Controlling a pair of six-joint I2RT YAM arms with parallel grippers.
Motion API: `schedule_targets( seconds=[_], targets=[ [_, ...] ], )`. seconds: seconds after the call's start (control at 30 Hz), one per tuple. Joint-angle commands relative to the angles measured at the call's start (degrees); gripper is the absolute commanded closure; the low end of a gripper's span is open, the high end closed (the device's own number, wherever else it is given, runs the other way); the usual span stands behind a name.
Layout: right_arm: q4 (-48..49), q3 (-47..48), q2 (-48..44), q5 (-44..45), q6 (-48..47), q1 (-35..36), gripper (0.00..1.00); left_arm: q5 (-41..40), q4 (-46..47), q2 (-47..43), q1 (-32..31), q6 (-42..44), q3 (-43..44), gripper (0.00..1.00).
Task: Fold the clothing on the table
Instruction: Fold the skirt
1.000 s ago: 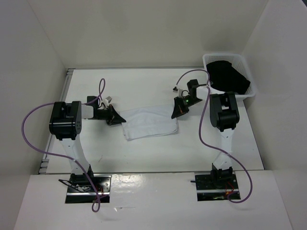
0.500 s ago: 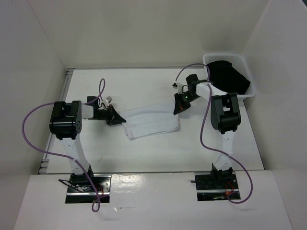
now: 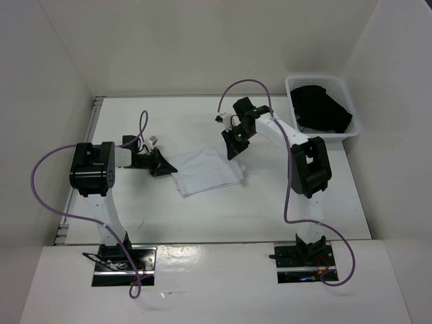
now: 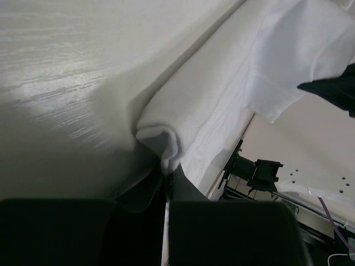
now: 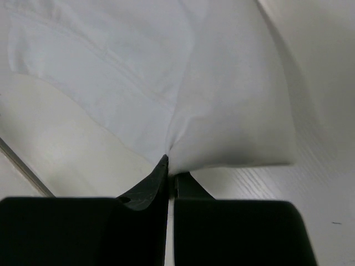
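The white clothing (image 3: 202,172) lies in the middle of the table (image 3: 223,216), partly folded over itself. My left gripper (image 3: 164,165) is shut on its left end; in the left wrist view the fabric (image 4: 222,105) bunches into a rolled fold right at the tips (image 4: 168,176). My right gripper (image 3: 231,151) is shut on the upper right corner and holds it lifted above the cloth. In the right wrist view the fabric (image 5: 222,111) gathers to a point at the closed tips (image 5: 171,169).
A white lattice basket (image 3: 349,115) with a black garment (image 3: 321,108) stands at the back right corner. A metal rail (image 3: 81,175) runs along the table's left edge. White walls enclose the table. Purple cables loop from both arms.
My right gripper has carried its corner of the clothing left and toward the back, folding the right end over the middle. The left gripper has stayed where it was.
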Motion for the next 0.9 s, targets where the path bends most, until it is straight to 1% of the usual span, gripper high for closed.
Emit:
schedule_targets(
  seconds=[0.0, 0.07, 0.33, 0.63, 0.87],
  targets=[
    [-2.56, 3.72, -2.38, 1.85, -0.71, 3.50, 1.00, -6.36, -1.37, 2.76, 0.41, 3.07, 0.00, 1.00],
    [-3.17, 4.51, -2.38, 1.85, -0.71, 4.21, 1.00, -6.36, -1.37, 2.23, 0.41, 3.07, 0.00, 1.00],
    [-6.07, 10.93, 0.00, -4.03, -0.18, 5.27, 1.00, -6.36, -1.37, 2.23, -0.12, 2.54, 0.00, 1.00],
    [-6.60, 15.94, 6.58, -9.66, -0.18, 9.92, 1.00, -5.83, -1.37, 2.23, -0.65, 2.54, 0.00, 1.00],
    [-6.07, 21.57, 11.15, -11.34, 1.14, 12.47, 1.00, -5.31, -1.37, 2.23, -0.65, 2.54, 0.53, 1.00]
  ],
)
